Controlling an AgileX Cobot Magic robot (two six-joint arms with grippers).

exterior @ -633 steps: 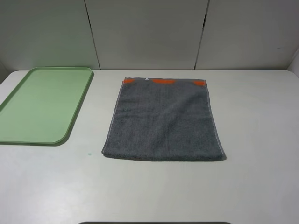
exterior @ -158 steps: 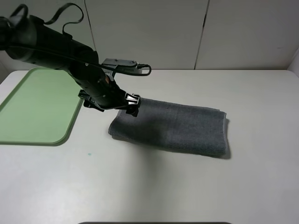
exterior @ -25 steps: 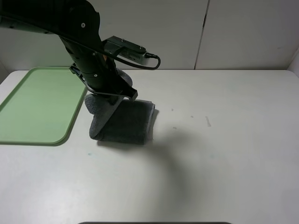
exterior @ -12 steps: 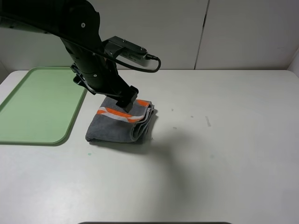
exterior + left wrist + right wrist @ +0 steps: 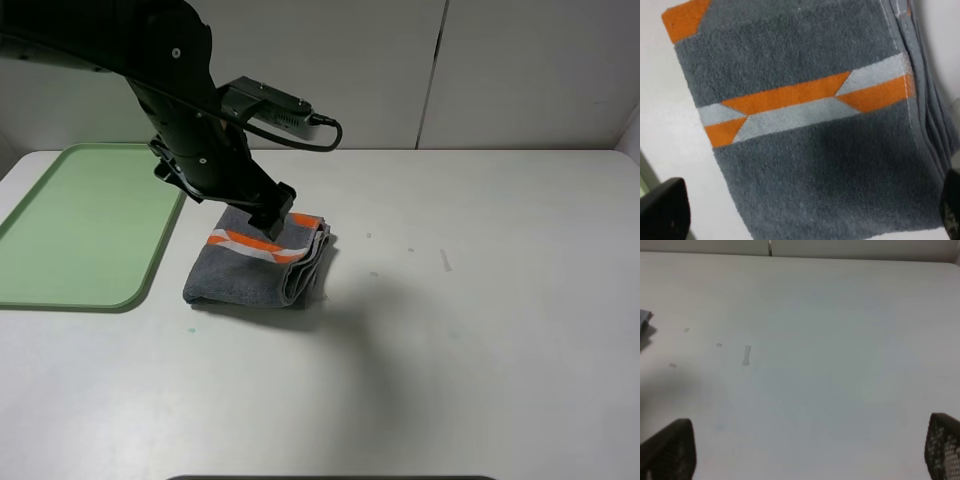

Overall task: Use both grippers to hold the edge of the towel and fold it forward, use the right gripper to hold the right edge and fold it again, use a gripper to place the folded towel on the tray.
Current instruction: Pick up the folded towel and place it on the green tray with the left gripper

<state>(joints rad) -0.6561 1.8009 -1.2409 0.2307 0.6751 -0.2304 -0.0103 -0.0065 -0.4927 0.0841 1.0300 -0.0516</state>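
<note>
From the high camera, the left gripper point(image 5: 271, 217) hovers low over the far end of the folded towel point(image 5: 250, 275), which lies on the white table point(image 5: 480, 330) just right of the green tray point(image 5: 60, 260), not on it. The left wrist camera shows the towel's orange-and-pale stripe facing up, the dark fingertips point(image 5: 662, 210) spread wide to either side and gripping nothing. The right wrist camera finds the right gripper point(image 5: 810, 450) just as wide apart over bare table, empty, with only a towel corner in sight. Soft, light and limp, the terry bundle would likely sag or fall open if pinched by a single layer; a bite through the whole stack near one edge looks safest
</note>
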